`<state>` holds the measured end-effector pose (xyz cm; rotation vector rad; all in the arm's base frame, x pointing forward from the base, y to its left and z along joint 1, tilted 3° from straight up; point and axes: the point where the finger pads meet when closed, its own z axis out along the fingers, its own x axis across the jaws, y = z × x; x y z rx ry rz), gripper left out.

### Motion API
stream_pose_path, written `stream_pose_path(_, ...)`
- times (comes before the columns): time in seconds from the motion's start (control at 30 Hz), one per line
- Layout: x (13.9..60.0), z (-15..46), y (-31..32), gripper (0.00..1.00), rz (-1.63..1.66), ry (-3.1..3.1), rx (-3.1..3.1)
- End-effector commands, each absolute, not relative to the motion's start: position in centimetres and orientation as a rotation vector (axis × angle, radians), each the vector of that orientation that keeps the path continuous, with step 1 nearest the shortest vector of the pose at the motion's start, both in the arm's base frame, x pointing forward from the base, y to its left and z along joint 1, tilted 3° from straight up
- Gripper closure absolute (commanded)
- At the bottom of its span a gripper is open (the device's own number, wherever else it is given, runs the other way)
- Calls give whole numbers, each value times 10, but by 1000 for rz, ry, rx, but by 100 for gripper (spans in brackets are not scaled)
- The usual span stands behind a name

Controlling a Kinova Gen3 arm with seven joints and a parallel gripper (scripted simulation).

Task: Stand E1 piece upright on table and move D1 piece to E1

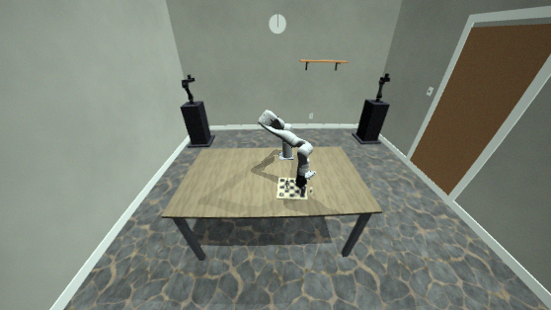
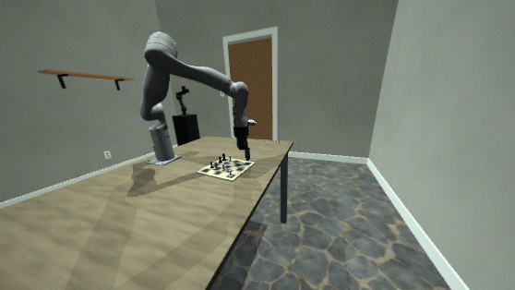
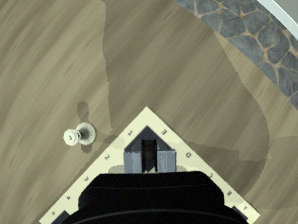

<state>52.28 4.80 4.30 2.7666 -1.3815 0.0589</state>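
Observation:
The white piece [image 3: 86,134] [image 1: 311,191] stands upright on the table beside the board's numbered edge; the gripper hides it in the exterior view. My gripper [image 3: 149,150] [image 2: 247,152] is shut on a dark piece [image 3: 149,148]. The held piece is upright over the dark corner square E1 [image 3: 148,132] of the board [image 3: 146,114] [image 1: 292,198] [image 2: 216,176]. Whether its base touches the square cannot be told. The gripper and wrist hide D1 and most of the board in the wrist view.
Several other pieces stand on the board, including a dark one [image 2: 223,157] at the back, a dark one [image 2: 211,164] toward the arm's base, and a light one [image 2: 230,174] near the front corner. The table edge lies beyond the board's near side.

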Motion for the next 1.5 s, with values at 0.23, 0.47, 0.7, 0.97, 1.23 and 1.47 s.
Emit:
stream_pose_path(0.23, 521, 24, 46, 100, 48, -1392, 2754)
stream_pose_path(0.47, 521, 24, 46, 100, 48, -1392, 2754)
stream_pose_path(0.7, 521, 24, 46, 100, 48, -1392, 2754)
stream_pose_path(0.97, 521, 24, 46, 100, 48, -1392, 2754)
stream_pose_path(1.23, 521, 24, 46, 100, 48, -1392, 2754)
stream_pose_path(1.47, 521, 24, 46, 100, 48, -1392, 2754)
